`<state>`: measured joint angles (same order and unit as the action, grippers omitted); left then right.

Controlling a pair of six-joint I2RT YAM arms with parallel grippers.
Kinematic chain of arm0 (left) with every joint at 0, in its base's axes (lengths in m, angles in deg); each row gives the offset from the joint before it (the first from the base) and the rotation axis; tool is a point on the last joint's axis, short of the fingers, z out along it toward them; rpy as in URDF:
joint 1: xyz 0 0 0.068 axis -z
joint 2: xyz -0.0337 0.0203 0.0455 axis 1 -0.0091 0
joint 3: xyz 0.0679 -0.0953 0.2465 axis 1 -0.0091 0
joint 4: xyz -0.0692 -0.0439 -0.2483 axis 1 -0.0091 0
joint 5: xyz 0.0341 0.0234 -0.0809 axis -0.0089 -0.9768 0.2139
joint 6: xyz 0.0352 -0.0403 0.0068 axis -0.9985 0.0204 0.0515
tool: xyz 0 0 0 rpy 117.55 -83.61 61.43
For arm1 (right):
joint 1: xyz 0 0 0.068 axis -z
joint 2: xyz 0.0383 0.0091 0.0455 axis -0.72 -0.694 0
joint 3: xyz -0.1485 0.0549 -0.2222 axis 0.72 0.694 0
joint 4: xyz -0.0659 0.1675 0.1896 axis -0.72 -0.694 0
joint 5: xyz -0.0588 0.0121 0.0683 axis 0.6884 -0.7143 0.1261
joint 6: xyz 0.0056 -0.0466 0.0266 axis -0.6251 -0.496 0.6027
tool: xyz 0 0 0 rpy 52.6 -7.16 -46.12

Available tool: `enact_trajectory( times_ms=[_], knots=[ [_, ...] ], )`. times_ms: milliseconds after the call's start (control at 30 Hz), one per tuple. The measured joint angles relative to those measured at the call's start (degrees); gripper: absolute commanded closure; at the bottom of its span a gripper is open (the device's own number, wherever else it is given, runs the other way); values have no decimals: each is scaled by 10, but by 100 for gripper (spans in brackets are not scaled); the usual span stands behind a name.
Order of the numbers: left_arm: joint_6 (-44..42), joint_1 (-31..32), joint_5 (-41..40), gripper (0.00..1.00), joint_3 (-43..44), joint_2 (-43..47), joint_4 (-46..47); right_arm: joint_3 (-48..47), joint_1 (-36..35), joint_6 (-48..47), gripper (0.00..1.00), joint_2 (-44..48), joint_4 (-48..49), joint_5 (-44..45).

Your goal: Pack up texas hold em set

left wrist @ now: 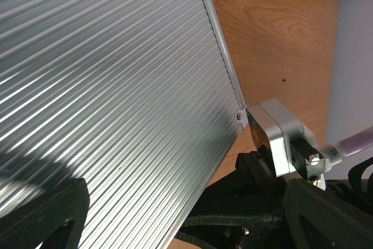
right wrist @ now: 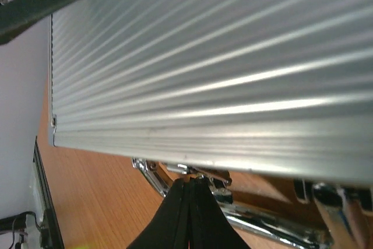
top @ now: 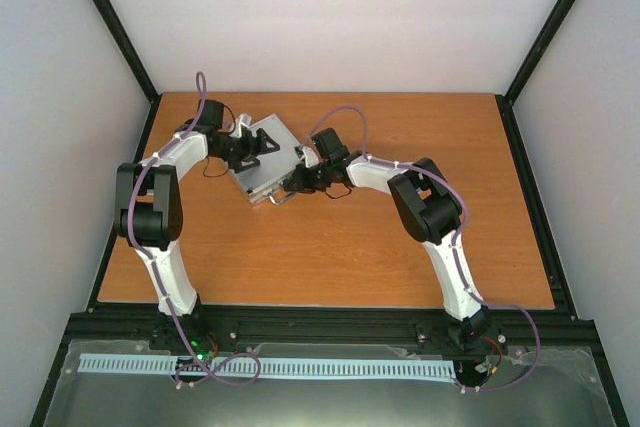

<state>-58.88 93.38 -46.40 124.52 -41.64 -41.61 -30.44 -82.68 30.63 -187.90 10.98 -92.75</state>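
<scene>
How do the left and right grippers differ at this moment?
The left gripper is open, the right gripper shut. The left is over the ribbed lid; the right's tips sit at the chrome fitting on its edge. Both are at the same silver case.

The counter (top: 330, 257) was a flat rectangular board with an orange-brown wood-grain finish (one small dark speck (left wrist: 284, 80) showed on it in the left wrist view). White walls (top: 340, 17) enclosed it at the rear and on both sides. Black frame posts (top: 112, 22) rose from the rear corners. A black rail (top: 330, 325) ran along the near edge. Nearer than the rail, a white slotted strip (top: 330, 368) lay across a grey metal sheet (top: 330, 405).
</scene>
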Motion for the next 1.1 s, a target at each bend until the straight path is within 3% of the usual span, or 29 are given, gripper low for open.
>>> enact_trajectory(
  times_ms=[900,1100],
  knots=[
    [-1,-3,-5,5,0,-7,26,-74,-3,9,97,-43,-30,43],
    [-2,-4,-5,5,2,-9,32,-81,-5,6,97,-52,-31,116]
  ],
)
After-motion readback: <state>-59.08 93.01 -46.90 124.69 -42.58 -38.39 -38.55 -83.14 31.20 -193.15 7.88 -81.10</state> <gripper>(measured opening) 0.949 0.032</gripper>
